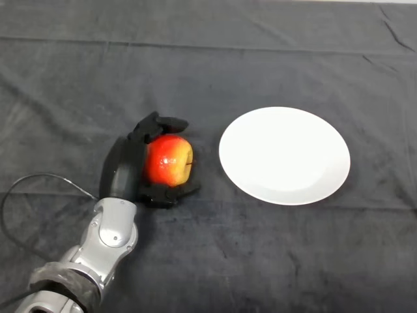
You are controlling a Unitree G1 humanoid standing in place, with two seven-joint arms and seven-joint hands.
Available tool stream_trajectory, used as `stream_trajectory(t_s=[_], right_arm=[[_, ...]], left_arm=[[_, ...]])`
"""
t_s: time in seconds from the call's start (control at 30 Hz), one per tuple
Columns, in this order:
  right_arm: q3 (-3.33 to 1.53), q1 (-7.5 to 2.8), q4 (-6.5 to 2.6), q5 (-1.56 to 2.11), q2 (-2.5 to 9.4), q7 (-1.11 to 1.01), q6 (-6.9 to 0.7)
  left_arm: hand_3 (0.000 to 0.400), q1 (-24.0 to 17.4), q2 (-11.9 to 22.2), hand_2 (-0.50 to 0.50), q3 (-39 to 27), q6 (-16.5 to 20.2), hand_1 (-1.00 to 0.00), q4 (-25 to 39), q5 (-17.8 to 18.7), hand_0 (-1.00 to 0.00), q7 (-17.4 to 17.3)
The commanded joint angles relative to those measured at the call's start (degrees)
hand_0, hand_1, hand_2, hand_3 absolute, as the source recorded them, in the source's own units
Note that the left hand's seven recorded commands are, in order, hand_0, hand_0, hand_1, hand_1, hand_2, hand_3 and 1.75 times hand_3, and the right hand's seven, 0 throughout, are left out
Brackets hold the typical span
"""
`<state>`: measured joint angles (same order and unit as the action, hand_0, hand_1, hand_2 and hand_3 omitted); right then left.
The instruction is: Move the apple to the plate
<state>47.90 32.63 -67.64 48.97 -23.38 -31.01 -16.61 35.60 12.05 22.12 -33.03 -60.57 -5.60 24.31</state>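
Apple [168, 160] in curled left hand [124, 171], w/ bare cloth [208, 59] gap to plate [284, 155] rim.

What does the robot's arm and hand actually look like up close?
The left arm is silver-grey, built of smooth rounded metal-looking shells, with a darker, rougher band wrapped round it near the bottom of the view. At its end sits a black left hand: a broad, flat, matte palm block with thick, stubby black fingers and a thumb. No markings show.
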Motion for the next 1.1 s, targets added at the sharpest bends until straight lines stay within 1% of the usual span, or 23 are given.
stream_trajectory(t_s=[0.03, 0.2, 0.37, 0.57, 0.73, 0.9, 1.1], right_arm=[[0.91, 1.49, -0.82, -0.48, -0.98, 0.21, -0.32], [0.92, 1.52, -0.91, -0.47, -1.01, 0.17, -0.31], [0.93, 1.55, -0.98, -0.47, -1.03, 0.13, -0.3], [0.94, 1.56, -1.04, -0.48, -1.05, 0.1, -0.29], [0.94, 1.57, -1.06, -0.48, -1.06, 0.08, -0.28], [0.94, 1.57, -1.07, -0.49, -1.06, 0.07, -0.27], [0.94, 1.58, -1.09, -0.5, -1.07, 0.05, -0.26]], left_arm=[[0.4, 4.8, 0.2, 0.0, 2.0, -1.5, -1.0, -2.7, -0.8, -1.0, 1.0], [0.4, 5.3, 0.4, 0.0, 2.6, -1.8, -1.0, -3.3, -1.1, -1.0, 1.6], [0.4, 6.5, 0.6, 0.0, 2.6, -1.0, -1.0, -3.2, -0.8, -1.0, 1.1], [0.4, 8.0, 1.0, 0.0, 2.2, 0.5, -1.0, -1.2, -0.4, -1.0, 0.3], [0.4, 8.9, 1.0, 0.0, 2.1, 1.3, -1.0, 0.4, -0.6, -1.0, 0.5], [0.4, 10.1, 0.2, 0.0, 2.4, 1.8, -1.0, 0.8, -1.2, -1.0, 1.3], [0.4, 12.1, -1.8, 0.0, 3.5, 2.8, -1.0, 0.1, -1.8, -1.0, 2.3]])
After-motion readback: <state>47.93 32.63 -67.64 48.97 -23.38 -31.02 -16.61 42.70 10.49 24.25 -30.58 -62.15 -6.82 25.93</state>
